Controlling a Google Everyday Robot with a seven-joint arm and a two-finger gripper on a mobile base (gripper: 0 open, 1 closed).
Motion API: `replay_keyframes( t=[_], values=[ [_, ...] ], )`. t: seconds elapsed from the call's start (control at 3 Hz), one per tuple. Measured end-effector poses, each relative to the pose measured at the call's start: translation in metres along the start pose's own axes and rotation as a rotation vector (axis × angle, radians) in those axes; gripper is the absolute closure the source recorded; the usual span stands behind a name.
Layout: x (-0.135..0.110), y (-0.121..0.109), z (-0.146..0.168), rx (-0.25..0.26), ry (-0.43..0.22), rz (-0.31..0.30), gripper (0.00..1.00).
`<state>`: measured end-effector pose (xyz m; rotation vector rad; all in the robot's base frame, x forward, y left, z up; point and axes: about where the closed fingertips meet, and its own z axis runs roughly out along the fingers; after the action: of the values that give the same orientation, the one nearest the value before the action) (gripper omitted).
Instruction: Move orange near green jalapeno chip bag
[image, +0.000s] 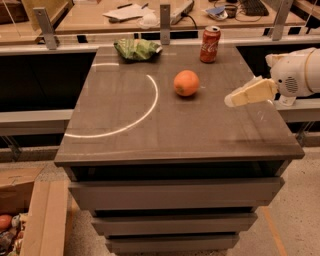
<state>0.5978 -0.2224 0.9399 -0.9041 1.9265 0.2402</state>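
The orange sits on the dark table top, right of centre toward the back. The green jalapeno chip bag lies crumpled at the table's back edge, to the left of and behind the orange. My gripper comes in from the right over the table's right side, its cream fingers pointing left toward the orange, roughly a hand's width to the orange's right and slightly nearer the front. It holds nothing.
A red cola can stands upright at the back right of the table, behind the orange. A bright curved light arc marks the table's left half. A railing and cluttered desk run behind. Cardboard boxes sit on the floor at lower left.
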Motion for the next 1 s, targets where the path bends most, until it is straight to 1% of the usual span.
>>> replay_keyframes(
  t=[0.33, 0.67, 1.0],
  values=[
    [0.000, 0.006, 0.024, -0.031, 0.002, -0.004, 0.00],
    [0.003, 0.017, 0.049, -0.083, 0.002, -0.005, 0.00],
    [0.007, 0.028, 0.077, -0.113, -0.004, 0.004, 0.00]
  ],
)
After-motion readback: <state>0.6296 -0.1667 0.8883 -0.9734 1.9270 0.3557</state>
